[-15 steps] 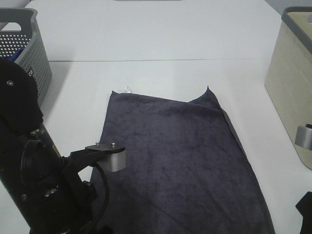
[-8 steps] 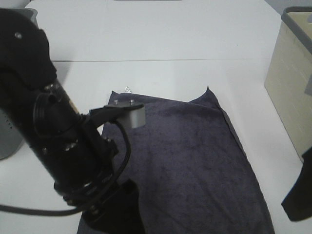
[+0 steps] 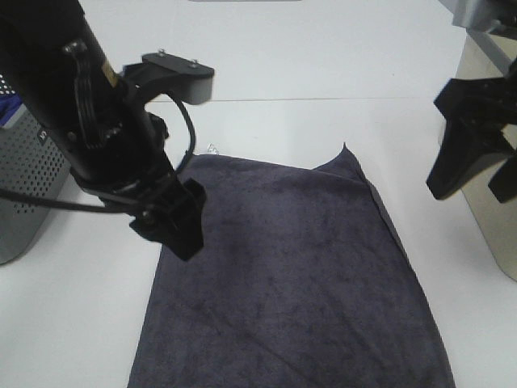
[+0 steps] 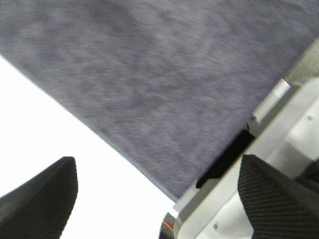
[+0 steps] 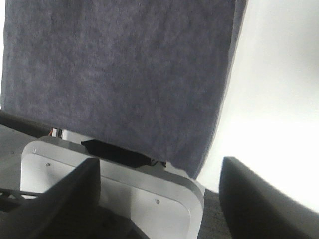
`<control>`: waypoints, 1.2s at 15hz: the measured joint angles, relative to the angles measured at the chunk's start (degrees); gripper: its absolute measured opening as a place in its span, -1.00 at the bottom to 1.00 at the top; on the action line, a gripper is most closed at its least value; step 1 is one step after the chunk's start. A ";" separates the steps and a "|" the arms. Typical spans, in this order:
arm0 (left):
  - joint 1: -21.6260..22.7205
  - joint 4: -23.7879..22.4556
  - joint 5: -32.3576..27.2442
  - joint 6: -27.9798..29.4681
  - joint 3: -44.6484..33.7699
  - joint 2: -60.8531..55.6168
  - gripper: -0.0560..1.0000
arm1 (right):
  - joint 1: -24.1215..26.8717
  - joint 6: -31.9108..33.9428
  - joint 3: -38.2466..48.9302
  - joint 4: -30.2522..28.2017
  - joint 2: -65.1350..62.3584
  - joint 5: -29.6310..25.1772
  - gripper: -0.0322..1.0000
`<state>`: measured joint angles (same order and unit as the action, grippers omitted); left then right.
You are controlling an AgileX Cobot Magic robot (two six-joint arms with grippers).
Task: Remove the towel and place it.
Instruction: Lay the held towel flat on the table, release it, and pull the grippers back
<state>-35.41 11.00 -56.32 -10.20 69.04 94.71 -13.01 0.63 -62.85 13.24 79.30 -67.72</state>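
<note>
The towel (image 3: 291,275) lies spread flat on the bench (image 3: 323,65), filling the centre and lower middle of the high view. It is clear of both baskets. Its small white tag (image 3: 212,149) sits at the far left corner, and the far right corner is pinched up a little.

Your left end effector (image 3: 178,226) hangs over the towel's left edge, left of centre in the frame. Its wrist view shows the fingers spread wide with nothing between them. Your right end effector (image 3: 475,174) is at the upper right, off the towel and in front of the beige basket (image 3: 497,234). It is also spread wide and empty.

As I judge it, the removal is done: the towel is in neither the grey basket (image 3: 32,170) nor the beige one. The placing looks done too, since the cloth rests on the bench with nothing gripping it. What may be left for you is to smooth the raised corner and bring both arms clear.
</note>
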 joint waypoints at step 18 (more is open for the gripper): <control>19.37 4.13 9.68 6.88 31.86 33.52 0.65 | 0.06 -6.70 -33.23 -8.71 37.87 16.44 0.36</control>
<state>-16.04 15.13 -46.64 -3.32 100.90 128.23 -12.95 -6.07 -96.09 4.53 117.17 -51.28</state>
